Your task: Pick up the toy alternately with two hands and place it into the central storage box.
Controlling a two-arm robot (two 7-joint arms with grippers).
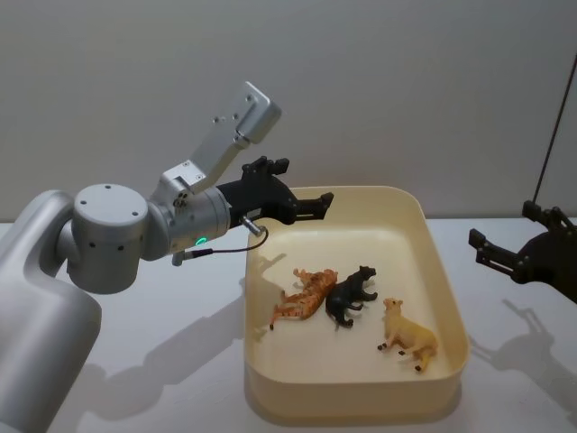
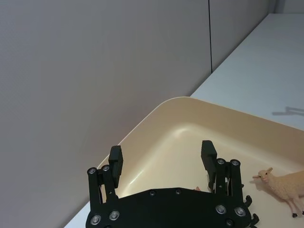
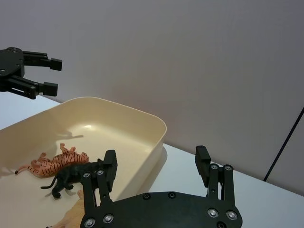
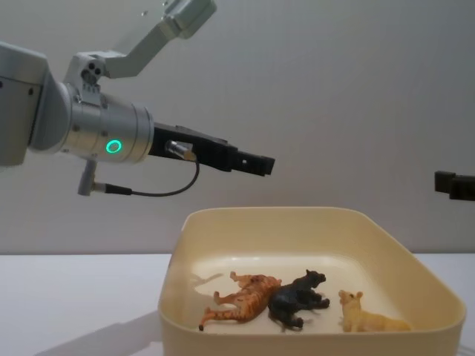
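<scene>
Toys are all seen lying inside the central storage box (image 1: pixel 446 298), which sits on the white desk (image 1: pixel 162 361) ahead of the robot. Taken largest to smallest after the box: the left arm (image 1: pixel 108 225) reaches in from nine o'clock, and the left gripper (image 1: pixel 315 205) is held spread and empty above the box's far-left corner, at about eleven o'clock of the box. The right gripper (image 1: pixel 482 245) hangs well outside the box at three o'clock, over bare desk, likewise spread and empty, as the right wrist view confirms.

Inside the box, the striped tiger (image 1: pixel 306 296) lies on its side left of centre, its long axis running from seven to one o'clock. The black panther (image 1: pixel 352 296) is touching or just beside it toward three o'clock. The cream sheep (image 1: pixel 410 336) stands apart, nearer the five o'clock corner.

No toy is seen left on the desk, so the placing is judged largely done. Should another grasp be called for, the tiger lies below and toward five o'clock from the left gripper, the nearer one; the sheep lies closer to the right gripper.
</scene>
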